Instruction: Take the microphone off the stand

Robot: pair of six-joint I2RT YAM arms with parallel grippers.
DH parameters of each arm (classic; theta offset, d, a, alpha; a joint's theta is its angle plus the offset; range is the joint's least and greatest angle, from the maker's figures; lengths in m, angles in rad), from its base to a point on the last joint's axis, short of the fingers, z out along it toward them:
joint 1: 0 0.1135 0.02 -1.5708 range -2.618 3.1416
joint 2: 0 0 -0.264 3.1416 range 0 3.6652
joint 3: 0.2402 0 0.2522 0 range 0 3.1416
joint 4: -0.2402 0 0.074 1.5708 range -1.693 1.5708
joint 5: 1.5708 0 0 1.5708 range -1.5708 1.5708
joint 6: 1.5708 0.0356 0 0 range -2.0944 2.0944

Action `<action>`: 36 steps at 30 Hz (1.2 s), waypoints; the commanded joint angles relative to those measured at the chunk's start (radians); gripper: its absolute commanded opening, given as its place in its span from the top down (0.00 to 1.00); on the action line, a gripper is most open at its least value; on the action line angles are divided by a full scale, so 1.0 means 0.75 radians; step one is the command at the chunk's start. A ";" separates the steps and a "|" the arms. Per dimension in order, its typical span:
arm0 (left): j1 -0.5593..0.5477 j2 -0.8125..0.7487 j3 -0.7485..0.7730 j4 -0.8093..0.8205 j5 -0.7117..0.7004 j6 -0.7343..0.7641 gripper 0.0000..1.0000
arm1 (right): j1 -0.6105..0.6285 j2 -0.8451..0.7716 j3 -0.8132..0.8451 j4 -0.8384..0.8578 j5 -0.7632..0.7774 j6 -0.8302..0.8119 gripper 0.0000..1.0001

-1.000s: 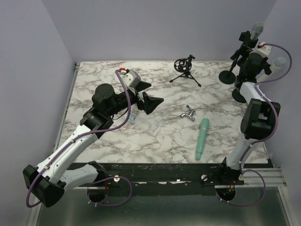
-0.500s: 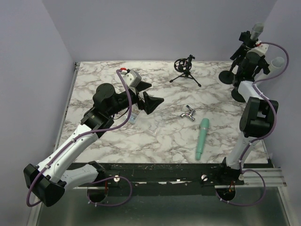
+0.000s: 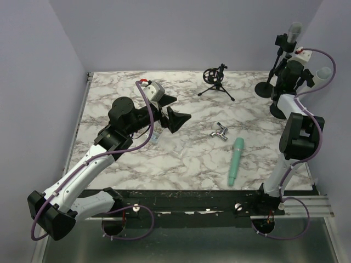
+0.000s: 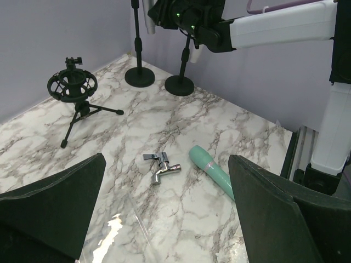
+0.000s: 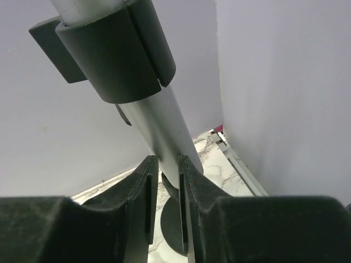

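I have my right pincer (image 5: 167,161) closing at the microphone (image 5: 151,118), with nothing between its fingers (image 5: 143,186) and the narrow lower end of the microphone's shaft just beyond their tips. The shaft is a smooth, plain grey cylinder that leans as it rises away from the pincer. Just above the fingertips it runs through a dark split clip (image 5: 112,60) that wraps around it. In the top view a paler, rounded grey head (image 3: 295,28) caps the microphone, and it sits above the pincer. The microphone is in the clip of the stand (image 3: 266,89), whose thin black pole drops to a round black base on the marbled desk (image 3: 164,159), below the pincer and a little to its left. A second stand (image 3: 278,109) with a pale microphone is just on the near side of that pincer. My left pincer (image 3: 175,111) is well apart from all this, hanging over the desk with its jaws spread wide and nothing between them. Straight ahead of it lies a small metal tap (image 4: 163,167). A teal wand-shaped object (image 4: 211,176) lies ahead toward its right finger, and a black shock mount on a tripod (image 4: 72,87) stands ahead toward its left finger
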 commanded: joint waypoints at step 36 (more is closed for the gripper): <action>-0.009 -0.058 0.018 0.025 0.026 0.004 0.02 | 0.181 0.096 -0.083 -0.058 0.578 -0.005 0.02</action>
